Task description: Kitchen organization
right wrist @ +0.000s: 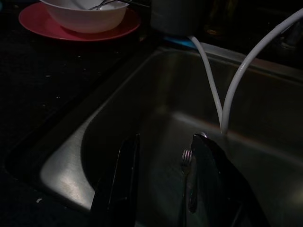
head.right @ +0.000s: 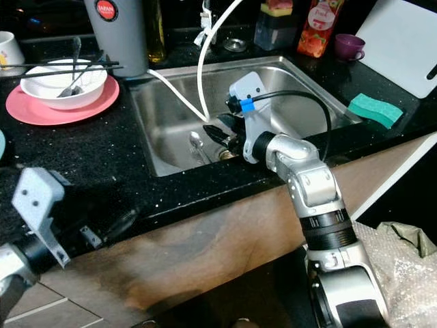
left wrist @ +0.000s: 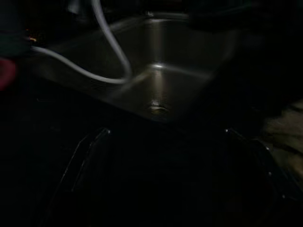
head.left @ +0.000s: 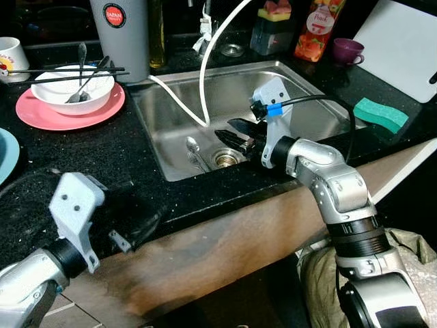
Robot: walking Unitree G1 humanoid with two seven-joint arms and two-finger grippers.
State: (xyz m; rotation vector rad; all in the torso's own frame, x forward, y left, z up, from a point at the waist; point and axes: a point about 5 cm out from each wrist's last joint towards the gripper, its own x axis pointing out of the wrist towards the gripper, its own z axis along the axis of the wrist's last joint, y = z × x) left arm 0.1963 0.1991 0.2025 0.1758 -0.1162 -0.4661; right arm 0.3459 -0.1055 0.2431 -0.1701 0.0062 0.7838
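Home kitchen: steel sink (head.left: 171, 102), black countertop (head.left: 82, 150), dishes.

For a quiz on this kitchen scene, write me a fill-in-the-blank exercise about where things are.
1. The right gripper reaches down into the stainless steel ____.
2. The white ceramic bowl sits on a round ____ plate.
3. The metal fork lies in the gap between the open black ____.
4. The green sponge lies on the black ____ to the robot's right of the basin.

Missing words: sink; pink; fingers; countertop
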